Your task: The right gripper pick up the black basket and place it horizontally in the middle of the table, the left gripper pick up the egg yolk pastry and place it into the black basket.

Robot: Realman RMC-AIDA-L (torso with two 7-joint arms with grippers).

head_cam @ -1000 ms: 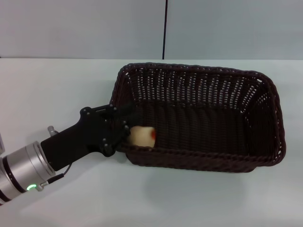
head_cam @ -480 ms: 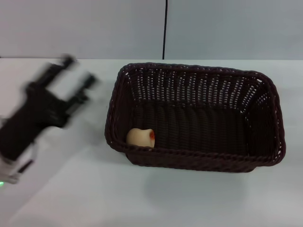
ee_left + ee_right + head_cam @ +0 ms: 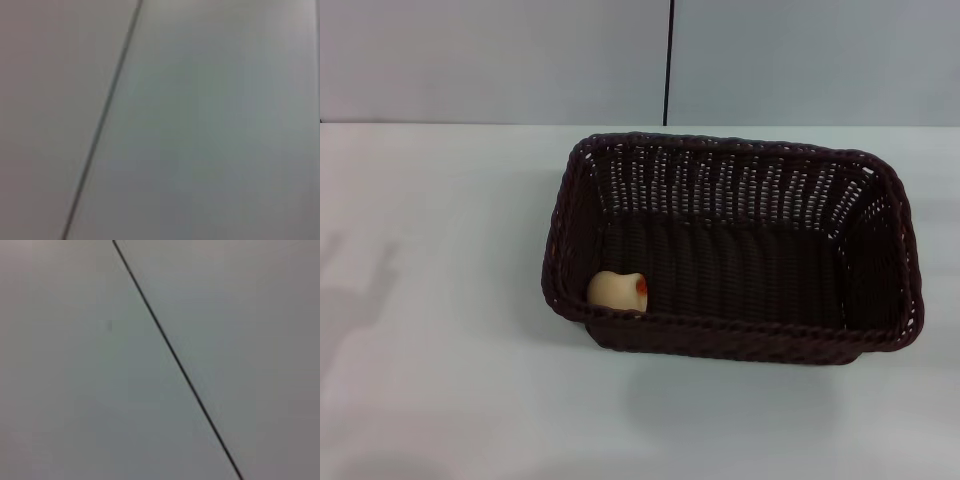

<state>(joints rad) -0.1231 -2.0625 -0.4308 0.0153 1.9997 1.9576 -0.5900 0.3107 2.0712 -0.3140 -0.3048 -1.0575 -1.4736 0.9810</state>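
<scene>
The black basket (image 3: 735, 250) stands lengthwise across the middle of the white table (image 3: 430, 380) in the head view. The egg yolk pastry (image 3: 617, 291) lies on its side inside the basket, in the near left corner, its orange-red patch facing right. Neither gripper shows in any view. A faint shadow lies on the table at the far left. Both wrist views show only a plain grey surface with a thin dark line across it.
A grey wall (image 3: 500, 60) with a vertical dark seam (image 3: 669, 60) rises behind the table's far edge. Bare tabletop lies to the left of the basket and in front of it.
The left gripper let go of the pastry in the basket, pulled back to the left and upward, and has left the head view. The pastry and basket stayed put.
</scene>
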